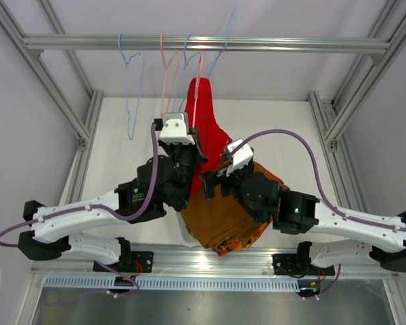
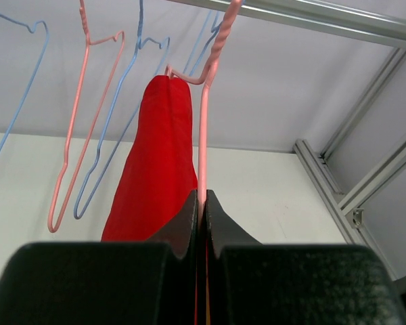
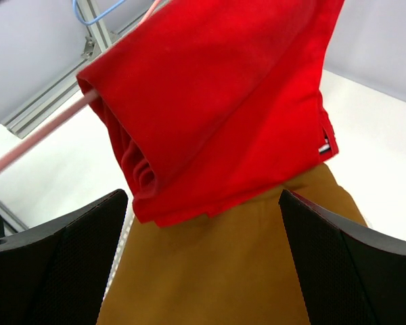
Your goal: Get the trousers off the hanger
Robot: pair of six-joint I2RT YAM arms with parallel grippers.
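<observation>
Heap on the table: the brown trousers (image 1: pixel 223 217) lay off any hanger on the white table (image 1: pixel 284 128), closest to the arm bases. An edge of the orange-red patterned pair (image 1: pixel 249 244) showed beneath them. Whether more pairs lay underneath could not be told.
Right gripper (image 3: pixel 203 203): its fingers were spread wide and held nothing. It hovered over the brown cloth, just below the lower fold of the red trousers (image 3: pixel 216 101).
Left gripper (image 2: pixel 203 200): its fingers were pressed together on the thin wire of the pink hanger (image 2: pixel 204 135), right beside the red cloth.
Red trousers: they were draped over the pink hanger's bar and hung down toward the heap. Whether their lower end touched the brown pair could not be told.
Empty hangers (image 2: pixel 68 159): bare blue and pink wire hangers hung beside the loaded one, with no cloth on them.
Rail (image 1: pixel 203 44): the metal bar at the far side carried all the hooks.
Progress: the task looked close to finished, since only the red pair was left hanging.
Remaining: the open right fingers would have to take the red cloth and draw it off the bar while the left steadied the wire. Then the pair would go onto the heap.
</observation>
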